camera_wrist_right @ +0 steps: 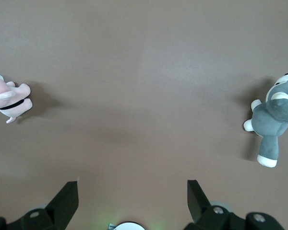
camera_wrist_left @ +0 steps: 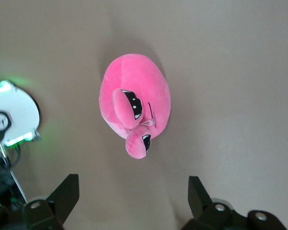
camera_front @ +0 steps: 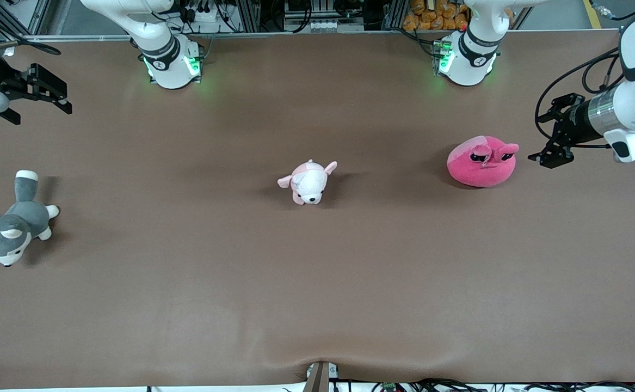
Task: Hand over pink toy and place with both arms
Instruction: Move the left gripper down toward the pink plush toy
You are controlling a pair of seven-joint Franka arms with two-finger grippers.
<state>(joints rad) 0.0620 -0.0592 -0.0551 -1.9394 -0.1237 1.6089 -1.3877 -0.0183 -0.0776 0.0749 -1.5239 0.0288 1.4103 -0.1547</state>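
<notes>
The pink toy [camera_front: 482,161], a round hot-pink plush with droopy black eyes, lies on the brown table toward the left arm's end. My left gripper [camera_front: 547,146] hangs open and empty in the air beside it, at that end of the table. In the left wrist view the toy [camera_wrist_left: 134,108] lies apart from my open gripper [camera_wrist_left: 133,194]. My right gripper [camera_front: 50,92] is open and empty, up over the right arm's end of the table; it shows in its own wrist view [camera_wrist_right: 133,196] over bare table.
A pale pink-and-white puppy plush [camera_front: 308,182] lies at the table's middle, also seen in the right wrist view [camera_wrist_right: 7,98]. A grey-and-white husky plush [camera_front: 12,223] lies at the right arm's end, also seen in the right wrist view [camera_wrist_right: 273,117]. The left arm's base [camera_wrist_left: 9,120] shows too.
</notes>
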